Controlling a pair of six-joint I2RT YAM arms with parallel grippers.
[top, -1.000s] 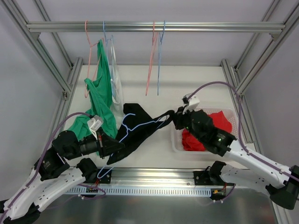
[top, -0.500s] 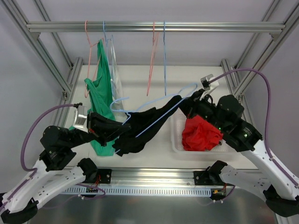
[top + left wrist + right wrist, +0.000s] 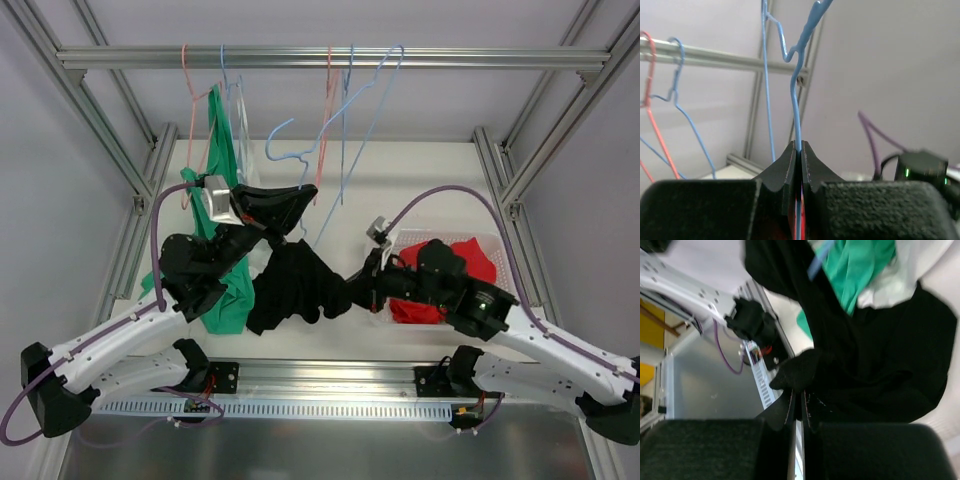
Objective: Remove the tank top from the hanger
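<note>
Two claws are at work, both pinched tight. The left claw [image 3: 799, 150] is lifted high over the left side of the counter [image 3: 420, 180], its jaws closed to a sliver on the thin wire of a light blue hanger [image 3: 796, 115]. From that grip the wire runs up and away to the right, toward the far rail [image 3: 480, 58] overhead.

The right claw [image 3: 798, 402] sits lower, near the middle. It reaches left, and its jaws are clamped on a fold of the black tank top [image 3: 295, 285]. The tank top hangs in a bunched, drooping mass between the two claws, just below the left one and above the near part of the counter. From where I stand I cannot tell whether a strap is looped over the hanger wire.

Just left of the black cloth a green top [image 3: 222, 150] drapes down from the rail, with a white garment [image 3: 910, 270] close beside it. Farther along the rail hang bare hangers, one of them a pink one [image 3: 327, 120] near the middle.

Behind the right arm, on the right side of the counter, stands a white basket [image 3: 470, 236] with a red garment [image 3: 475, 262] lying in it.
</note>
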